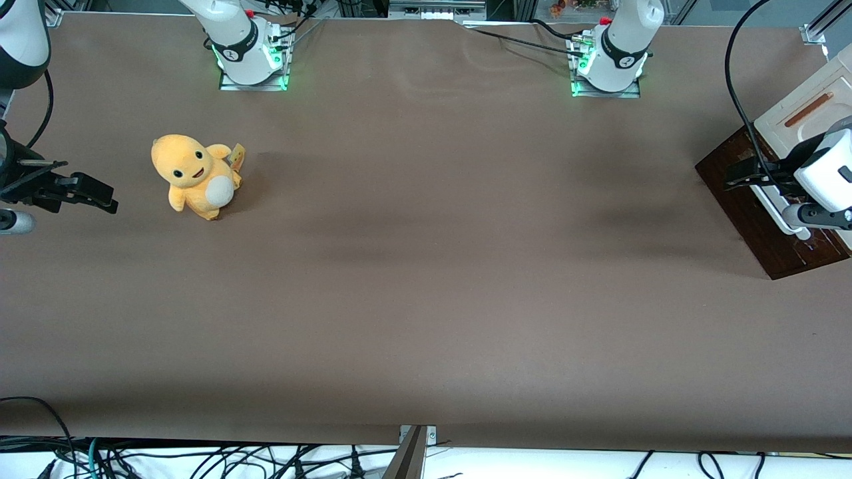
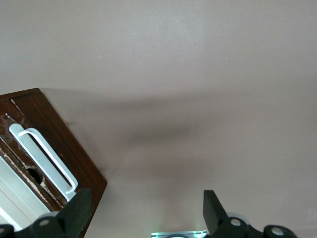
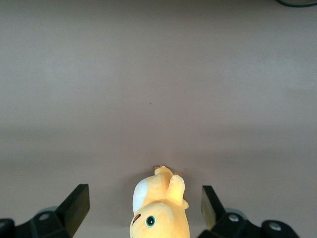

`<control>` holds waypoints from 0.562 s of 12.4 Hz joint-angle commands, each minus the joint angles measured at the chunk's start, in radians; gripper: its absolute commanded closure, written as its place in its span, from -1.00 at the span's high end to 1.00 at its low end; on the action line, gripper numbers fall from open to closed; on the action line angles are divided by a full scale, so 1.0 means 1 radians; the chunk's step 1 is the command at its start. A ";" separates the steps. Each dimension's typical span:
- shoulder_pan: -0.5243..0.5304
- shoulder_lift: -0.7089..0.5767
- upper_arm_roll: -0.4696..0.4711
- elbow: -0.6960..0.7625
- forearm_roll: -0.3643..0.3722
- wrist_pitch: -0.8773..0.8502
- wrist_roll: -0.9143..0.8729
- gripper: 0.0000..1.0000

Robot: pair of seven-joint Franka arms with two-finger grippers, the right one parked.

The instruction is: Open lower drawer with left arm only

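A small cream-white cabinet [image 1: 792, 130] stands at the working arm's end of the table. Its dark brown wooden front faces the parked arm's end. The lower drawer [image 1: 735, 199] [image 2: 74, 148] carries a white bar handle [image 1: 779, 214] [image 2: 47, 158]. My left arm [image 1: 829, 173] hangs in front of the cabinet. Its black gripper [image 1: 742, 174] [image 2: 146, 210] hovers just in front of the drawer front, beside the handle and apart from it. The fingers stand wide open with only bare table between them. One fingertip [image 2: 79, 208] overlaps the edge of the brown front in the wrist view.
A yellow plush toy [image 1: 196, 174] [image 3: 157, 208] sits toward the parked arm's end of the table. Two arm bases [image 1: 253, 56] [image 1: 609, 63] stand farthest from the front camera. The brown table [image 1: 426, 266] stretches between toy and cabinet.
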State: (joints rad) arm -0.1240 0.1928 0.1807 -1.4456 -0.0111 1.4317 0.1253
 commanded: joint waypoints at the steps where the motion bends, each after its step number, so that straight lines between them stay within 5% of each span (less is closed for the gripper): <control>1: 0.001 0.005 0.002 0.016 -0.004 -0.005 0.007 1.00; 7: 0.001 0.007 0.003 0.024 -0.004 -0.005 0.005 1.00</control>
State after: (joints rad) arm -0.1237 0.1928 0.1808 -1.4447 -0.0111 1.4318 0.1253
